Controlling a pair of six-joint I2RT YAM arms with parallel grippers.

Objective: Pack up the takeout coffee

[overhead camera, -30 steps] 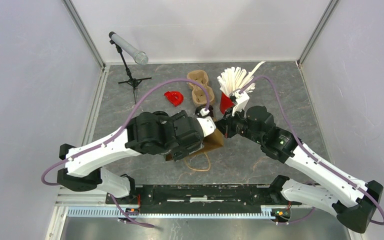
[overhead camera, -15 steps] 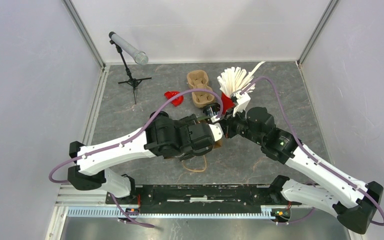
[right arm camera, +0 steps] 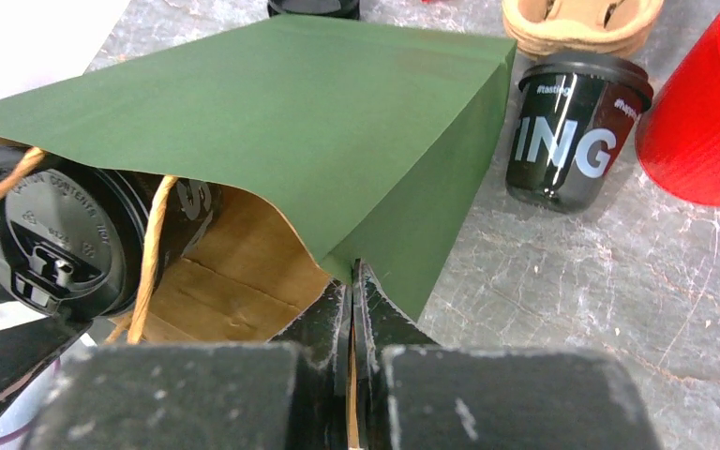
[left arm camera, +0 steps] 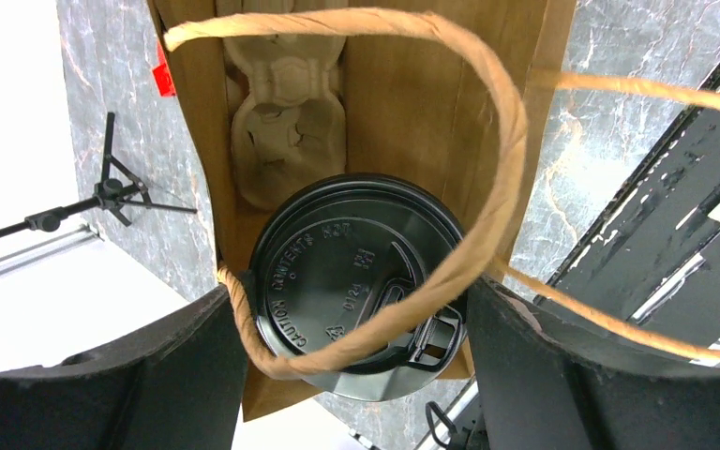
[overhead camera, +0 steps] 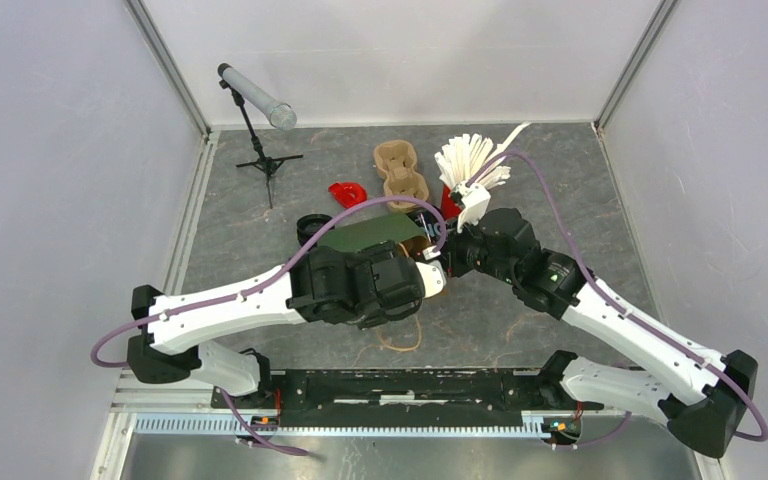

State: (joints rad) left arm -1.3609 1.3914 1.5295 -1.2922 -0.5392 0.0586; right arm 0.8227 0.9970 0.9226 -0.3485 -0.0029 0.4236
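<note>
top view looks down over the table (overhead camera: 600,200); both wrist views sit close, sharing the bag (right arm camera: 291,103).

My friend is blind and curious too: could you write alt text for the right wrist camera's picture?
A black claw pinches the edge of a green paper bag lying on its side; a black-lidded coffee cup sits partly inside its open mouth at left. A second black cup stands on the grey table at right, beside a red container.
</note>
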